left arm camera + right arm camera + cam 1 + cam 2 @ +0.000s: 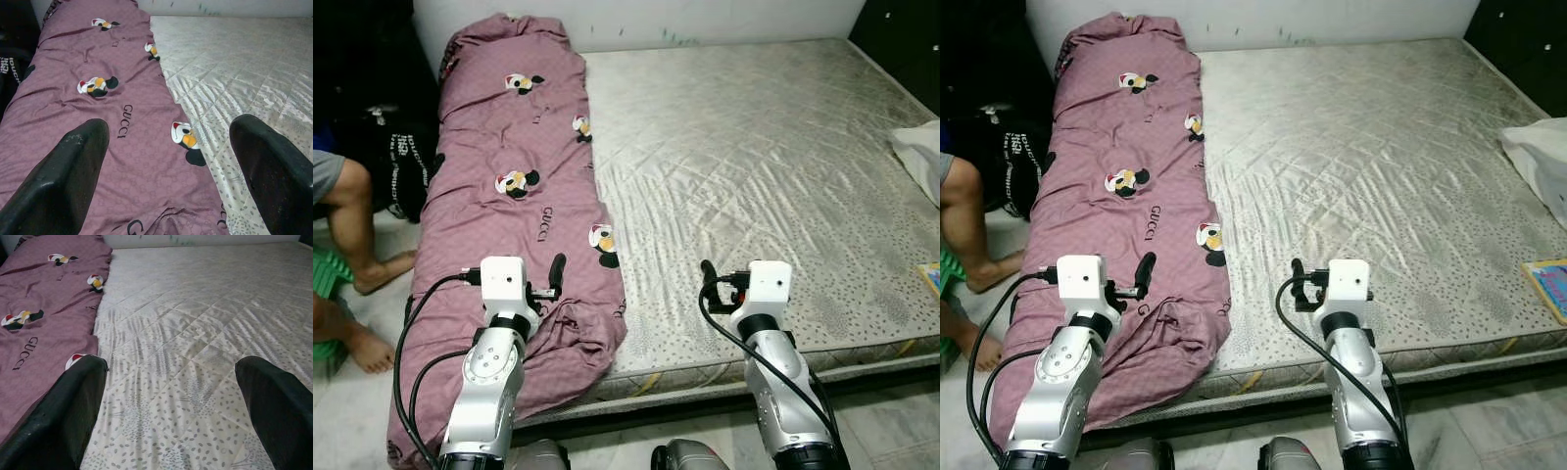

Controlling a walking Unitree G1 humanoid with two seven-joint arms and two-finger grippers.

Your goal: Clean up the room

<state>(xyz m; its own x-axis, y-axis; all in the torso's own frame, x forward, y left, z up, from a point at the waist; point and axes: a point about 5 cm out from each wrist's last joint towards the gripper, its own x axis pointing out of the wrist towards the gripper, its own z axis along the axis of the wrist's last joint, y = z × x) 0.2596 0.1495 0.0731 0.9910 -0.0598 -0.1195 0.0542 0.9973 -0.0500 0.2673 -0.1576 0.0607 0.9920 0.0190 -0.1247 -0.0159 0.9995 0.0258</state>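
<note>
Spreading across most of the scene, a bare quilted mattress (744,176) is seen, patterned with small grey leaves. A mauve duvet (514,211) printed with cartoon mice and lettering is laid along the mattress's left edge, from the far corner to the near one, where its end is spilled over the side toward the tiled floor (891,416). Both silver arms are held forward and low at the near edge. The left gripper (168,169) is poised above the duvet's near end, fingers spread apart and empty. The right gripper (171,406) is held over bare mattress just beside the duvet's edge, likewise parted and empty. A white cloth (922,157) is lying at the mattress's right edge, with a colourful booklet (1549,284) near it. A seated person's legs (357,245) are visible left of the bed.
</note>
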